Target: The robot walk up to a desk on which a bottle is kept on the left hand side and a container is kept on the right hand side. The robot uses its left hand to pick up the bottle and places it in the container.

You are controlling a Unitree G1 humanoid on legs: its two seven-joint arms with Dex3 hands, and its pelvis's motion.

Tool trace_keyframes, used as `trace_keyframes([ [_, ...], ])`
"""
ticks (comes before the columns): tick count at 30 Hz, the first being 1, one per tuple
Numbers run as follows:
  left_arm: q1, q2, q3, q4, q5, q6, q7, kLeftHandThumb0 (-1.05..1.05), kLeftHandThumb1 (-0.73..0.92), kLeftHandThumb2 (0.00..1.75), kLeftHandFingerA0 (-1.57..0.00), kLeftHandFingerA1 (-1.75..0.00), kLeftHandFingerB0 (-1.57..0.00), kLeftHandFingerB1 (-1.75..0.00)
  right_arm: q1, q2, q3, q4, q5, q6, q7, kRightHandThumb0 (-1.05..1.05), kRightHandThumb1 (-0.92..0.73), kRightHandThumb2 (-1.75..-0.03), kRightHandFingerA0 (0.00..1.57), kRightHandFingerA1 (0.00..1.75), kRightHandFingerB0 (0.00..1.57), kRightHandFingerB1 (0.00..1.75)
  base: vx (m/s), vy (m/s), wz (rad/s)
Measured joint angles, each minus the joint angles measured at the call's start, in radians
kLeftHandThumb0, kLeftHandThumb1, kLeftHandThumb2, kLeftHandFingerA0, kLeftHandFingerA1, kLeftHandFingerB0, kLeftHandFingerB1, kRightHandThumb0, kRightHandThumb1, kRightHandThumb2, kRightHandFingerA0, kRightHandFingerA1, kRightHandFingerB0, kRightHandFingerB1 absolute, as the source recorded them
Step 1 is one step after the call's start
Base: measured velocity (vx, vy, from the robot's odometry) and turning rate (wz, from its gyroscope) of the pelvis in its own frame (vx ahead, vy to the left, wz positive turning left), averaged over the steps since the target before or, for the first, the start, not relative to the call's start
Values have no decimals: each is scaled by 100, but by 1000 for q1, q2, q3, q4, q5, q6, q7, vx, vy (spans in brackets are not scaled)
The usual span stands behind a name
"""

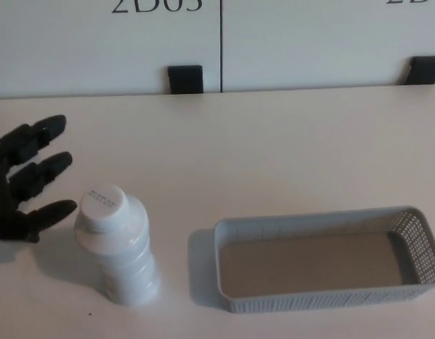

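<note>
A white plastic bottle (pixel 118 244) with a white cap stands upright on the pale desk at the lower left. My left hand (pixel 23 180) hovers just to its left, open, its black fingers spread and the lowest fingertip almost at the cap. It holds nothing. A grey mesh-walled container (pixel 329 302) lies at the lower right, its brown floor bare. The right hand does not show.
A white partition wall (pixel 217 42) with two black brackets runs along the desk's far edge. The desk surface (pixel 274 155) spreads between the bottle, the container and the wall.
</note>
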Motion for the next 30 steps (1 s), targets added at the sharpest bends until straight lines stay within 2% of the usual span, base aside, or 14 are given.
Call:
trace_keyframes([
  [1, 2, -1, -1, 0, 0, 0, 0, -57, 35, 75, 0, -22, 0, -13, 0, 0, 2, 0, -1, 0, -1, -41, -29, -97, 1, 51, 0, 51, 0, 0, 0],
  [8, 28, -4, -12, 14, 3, 2, -6, -57, 34, 76, 0, -23, 0, -14, -8, 0, 3, 1, 4, 7, 0, -41, -29, -98, 0, 51, 0, 51, 0, 0, 0],
  [9, 33, -3, -12, 15, 3, 3, -9, -57, 34, 76, 0, -25, 0, -15, -11, 0, 3, 5, 4, 7, 0, -91, -58, -101, 2, 42, 7, 49, 0, 0, 0],
  [10, 37, -3, -12, 19, 3, 3, -12, -57, 34, 76, 0, -25, 0, -15, -13, 0, 3, 7, 4, 7, 0, -91, -58, -101, 2, 42, 7, 49, 0, 0, 0],
  [11, 39, -2, -12, 22, 3, 3, -13, -64, 34, 69, -5, -26, 0, -13, -13, 0, 3, 7, 4, 6, 0, -41, -29, -97, 1, 51, 0, 51, 0, 0, 0],
  [15, 51, 11, -4, 39, 3, 3, -27, -58, 36, 77, 0, -25, 0, -14, -14, 0, 4, 5, 4, 6, 0, -41, -29, -97, 0, 51, 0, 51, 0, 0, 0],
  [16, 57, 22, 3, 47, 3, 2, -33, -55, 35, 76, 0, -25, 0, -15, -15, 0, 4, 5, 4, 6, -1, -41, -29, -98, 0, 51, 0, 51, 0, 0, 0],
  [17, 63, 37, 13, 56, 3, 2, -42, -59, 44, 54, -3, -27, 0, -16, -16, -1, 5, 5, 4, 6, -2, -41, -29, -98, 0, 51, 0, 51, 0, 0, 0],
  [23, 140, 75, 58, 55, -11, -16, -87, -66, 42, 56, 0, -26, 0, -17, -17, -1, 9, -16, 3, 10, -2, -41, -30, -98, 0, 51, 0, 51, 0, 0, 0],
  [24, 148, 77, 60, 53, -13, -18, -91, -65, 44, 56, -1, -26, 0, -17, -17, -2, 9, -17, 3, 10, -3, -92, -76, -64, 9, 34, 10, 42, 0, 0, 0],
  [25, 186, 83, 75, 41, -19, -30, -106, -58, 36, 77, 0, -24, 0, -13, -14, -2, 11, -24, 3, 12, -3, -41, -30, -98, 1, 51, 0, 51, 0, 0, 0],
  [28, 262, 90, 94, 1, -30, -44, -137, -57, 35, 76, 0, -22, 0, -14, -9, -2, 12, -34, 3, 17, -3, -41, -28, -97, 1, 51, 0, 51, 0, 0, 0],
  [29, 295, 91, 101, -29, -35, -50, -150, -56, 34, 76, 0, -23, 0, -15, -10, -2, 13, -36, 3, 20, -3, -93, -73, -63, 12, 36, 14, 41, 0, 0, 0],
  [30, 347, 91, 106, -77, -42, -60, -167, -56, 34, 76, 0, -23, 0, -15, -14, -2, 13, -34, 3, 22, -5, -93, -73, -63, 12, 36, 14, 41, 0, 0, 0],
])
